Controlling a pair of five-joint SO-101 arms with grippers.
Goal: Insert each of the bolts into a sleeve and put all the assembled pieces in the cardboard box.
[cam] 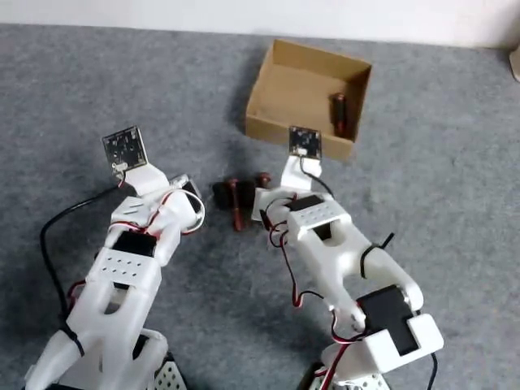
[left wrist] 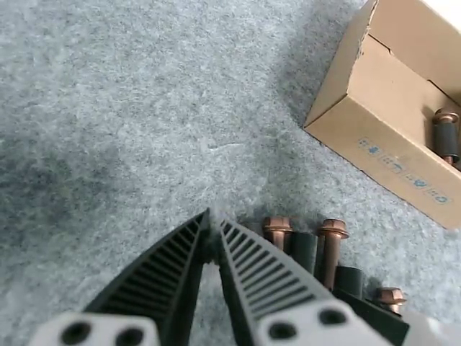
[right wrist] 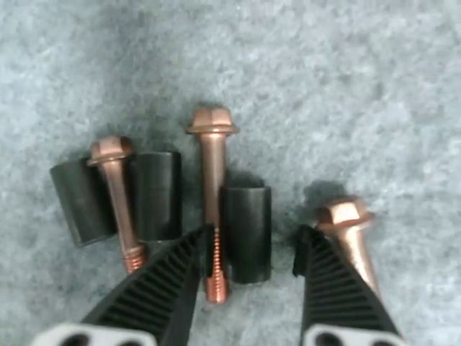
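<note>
Three copper bolts and three black sleeves lie loose on the grey carpet. In the right wrist view, my right gripper (right wrist: 252,241) stands open around one upright-lying sleeve (right wrist: 246,232). A long bolt (right wrist: 212,194) lies just beside its one finger, and another bolt (right wrist: 349,231) lies by the other finger. A third bolt (right wrist: 115,194) rests between two sleeves (right wrist: 155,194). My left gripper (left wrist: 212,225) is shut on nothing, just short of the bolts (left wrist: 277,231). The cardboard box (cam: 280,106) holds one assembled piece (cam: 340,114).
The box (left wrist: 382,144) stands a short way beyond the cluster of parts (cam: 236,201). Both arms crowd close around the cluster, the left gripper (cam: 195,199) on one side and the right gripper (cam: 262,207) on the other. Grey carpet covers the table.
</note>
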